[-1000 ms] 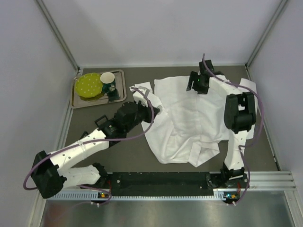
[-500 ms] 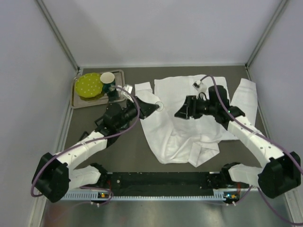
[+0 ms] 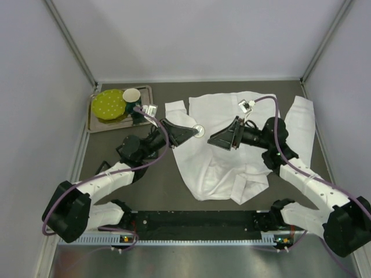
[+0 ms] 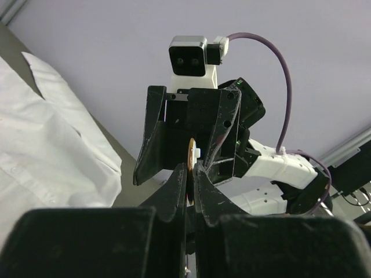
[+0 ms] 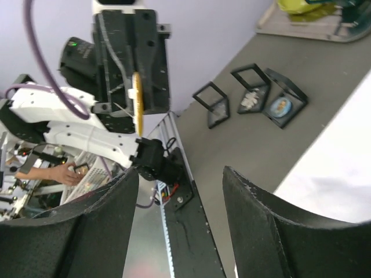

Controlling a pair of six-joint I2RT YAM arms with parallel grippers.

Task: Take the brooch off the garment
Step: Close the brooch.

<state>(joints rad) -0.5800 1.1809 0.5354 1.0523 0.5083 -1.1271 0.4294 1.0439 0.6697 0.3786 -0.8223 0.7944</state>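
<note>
Two arms (image 3: 116,171) (image 3: 301,174) nose to nose above garment (image 3: 232,168) — left pincer (image 4: 189,171) tight on brooch (image 4: 191,155), right pincer (image 5: 181,171) agape.

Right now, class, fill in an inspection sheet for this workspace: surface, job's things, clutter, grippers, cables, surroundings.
Surface: dark table.
Job's things: white shirt lying creased; brooch off it, held aloft.
Clutter: tray with cup and yellow-green dish, far left.
Grippers: left gripper shut on brooch; right gripper open, facing it.
Cables: purple cables looping along both arms.
Surroundings: pale walls, metal frame posts.
</note>
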